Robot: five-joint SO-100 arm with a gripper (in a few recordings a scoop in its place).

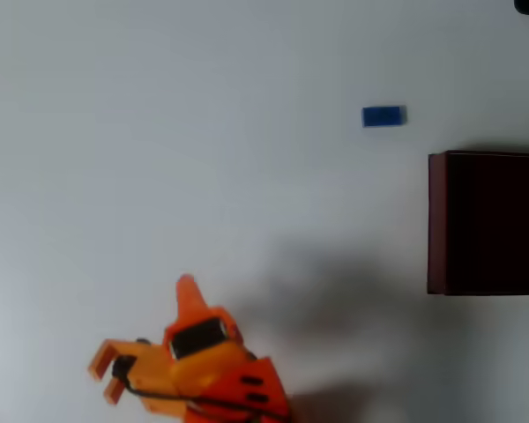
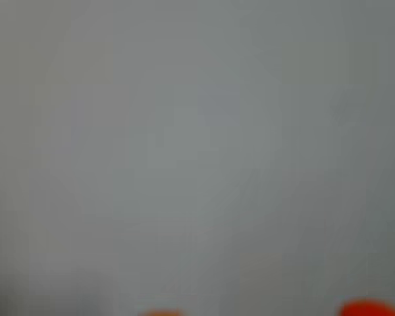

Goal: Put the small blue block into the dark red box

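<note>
Smooth matt white surface [image 1: 159, 132], glossy orange plastic claw [image 1: 187, 295], smooth bright plastic-looking small blue block [image 1: 383, 116], dark red box [image 1: 436, 220] with thin matt walls

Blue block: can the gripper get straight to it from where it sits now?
Probably yes. In the overhead view the small blue block lies alone on bare white table, apart from the dark red box; nothing stands between it and the orange gripper.
</note>
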